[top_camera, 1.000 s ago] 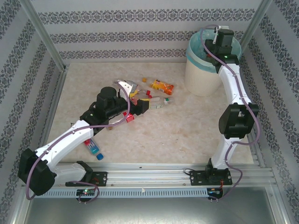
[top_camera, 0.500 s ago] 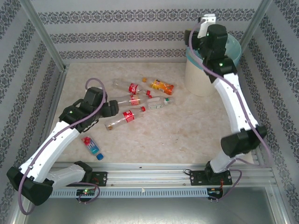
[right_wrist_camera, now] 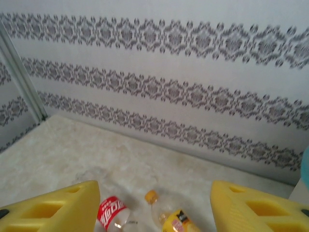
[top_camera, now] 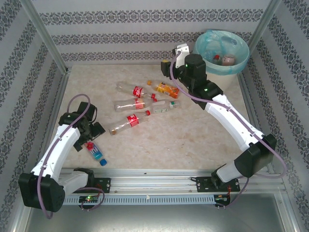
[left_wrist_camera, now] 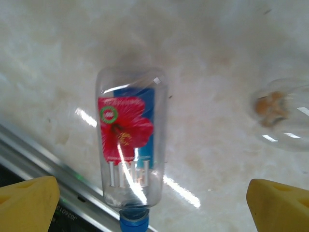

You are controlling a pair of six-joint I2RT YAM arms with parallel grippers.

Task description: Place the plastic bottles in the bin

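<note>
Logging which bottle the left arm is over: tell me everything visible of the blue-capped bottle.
The blue-capped bottle is small, clear plastic and looks empty, with a blue label bearing a red hibiscus and white lettering; its blue cap is on. It lies on its side on the marbled table, apart from the other bottles, cap toward the metal rail. The left gripper hangs over it, jaws open, not touching.

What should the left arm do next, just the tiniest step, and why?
Probably lower straight down. The left jaws stand wide open above the blue-capped bottle, which lies flat on the table with one jaw to each side of its body. Dropping should bring them alongside it, ready to close.
</note>
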